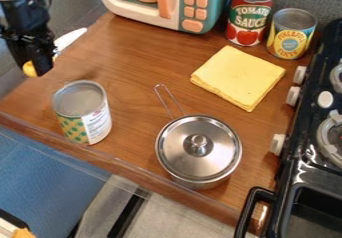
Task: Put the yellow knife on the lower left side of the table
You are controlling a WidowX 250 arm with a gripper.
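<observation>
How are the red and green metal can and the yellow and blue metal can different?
The red and green metal can is taller, and the yellow and blue metal can is shorter. The red and green one has red tomatoes pictured on it, but the yellow and blue one has a round blue patch. Both are round and stand upright.

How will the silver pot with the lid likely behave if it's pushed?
The pot looks squat and wide, so it would probably slide rather than tip. The smooth metal lid shows no clasp and might shift or rattle. Its thin wire handle juts out, so bumping that could turn the pot.
</observation>
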